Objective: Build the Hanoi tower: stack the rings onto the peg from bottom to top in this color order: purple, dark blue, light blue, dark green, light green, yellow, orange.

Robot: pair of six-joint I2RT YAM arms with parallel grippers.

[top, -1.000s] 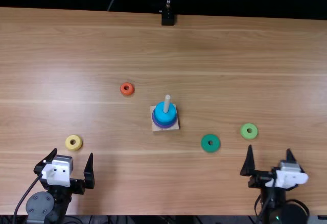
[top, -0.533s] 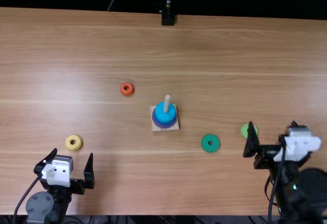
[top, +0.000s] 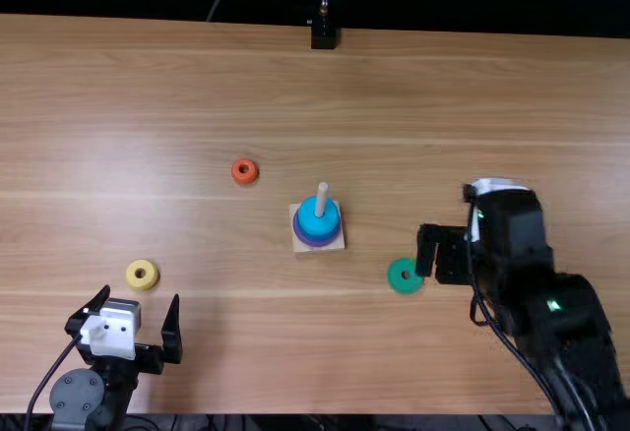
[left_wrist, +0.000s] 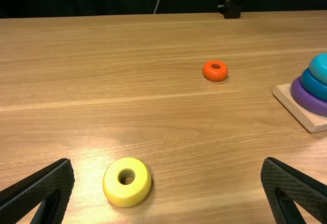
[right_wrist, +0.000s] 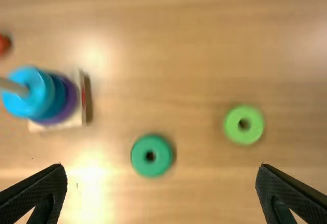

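Right gripper [right_wrist: 161,166] is hovering near dark green [right_wrist: 139,156], fingers spread, holding nothing. Dark green is lying flat on the table [top: 197,77], between peg [top: 322,200] and near edge, offset toward right edge. Light blue [top: 311,216] is topping the stack, so dark green is looking next. Good pick would be: centring on its hole, keeping fingers vertical, closing low without scraping wood, then clearing peg tip before lining up and lowering. Left gripper [left_wrist: 168,159] is sitting open by near left corner.
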